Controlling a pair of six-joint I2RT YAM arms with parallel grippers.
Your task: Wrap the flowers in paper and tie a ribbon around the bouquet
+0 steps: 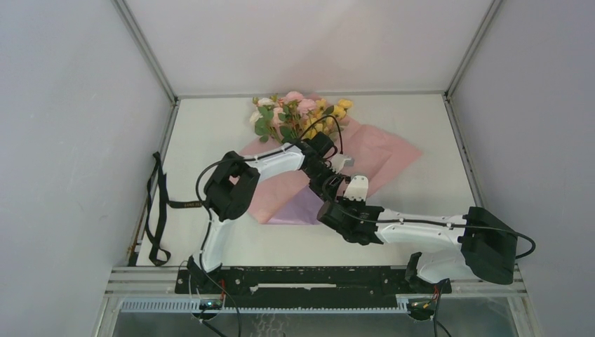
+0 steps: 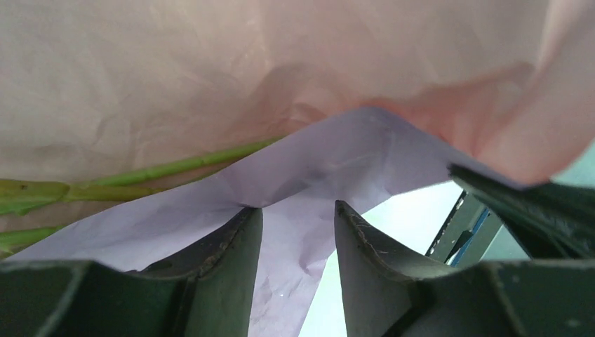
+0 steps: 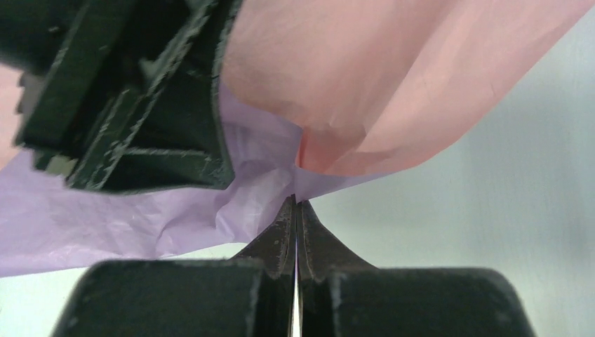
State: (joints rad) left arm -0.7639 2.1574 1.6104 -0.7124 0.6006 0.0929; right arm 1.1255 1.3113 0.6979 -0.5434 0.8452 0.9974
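Left wrist view first: the left gripper (image 2: 298,214) has its two dark fingers (image 2: 231,253) standing apart, not pinching anything. A lilac flap of the thin, crinkled sheet of paper (image 2: 337,151) (lilac-purple on one side, pale pink on the other) dips into the gap between them. Just past the flap, the artificial flowers (image 2: 147,170) show only as long thin green stalks lying on the pink side, partly tucked under the purple edge.

Right wrist cam: the right gripper (image 3: 295,202) is squeezed fully together. The purple edge of the paper runs right down into its tips, so it looks pinched there. A pink fold bulges just above, and the left gripper's black body sits close by at upper left.

From the top camera, both arms reach in from the near edge, and the two grippers meet around the middle of the white table (image 1: 428,133). They're over the near part of the paper, where a purple corner shows folded over the pink. The rest of the sheet spreads pink side up toward the far right. The pink, yellow and cream blooms (image 1: 291,112) with green leaves poke out past its far edge. The long, narrow dark ribbon (image 1: 160,210) with faint light print is draped along the table's left edge, well apart from the paper and flowers.
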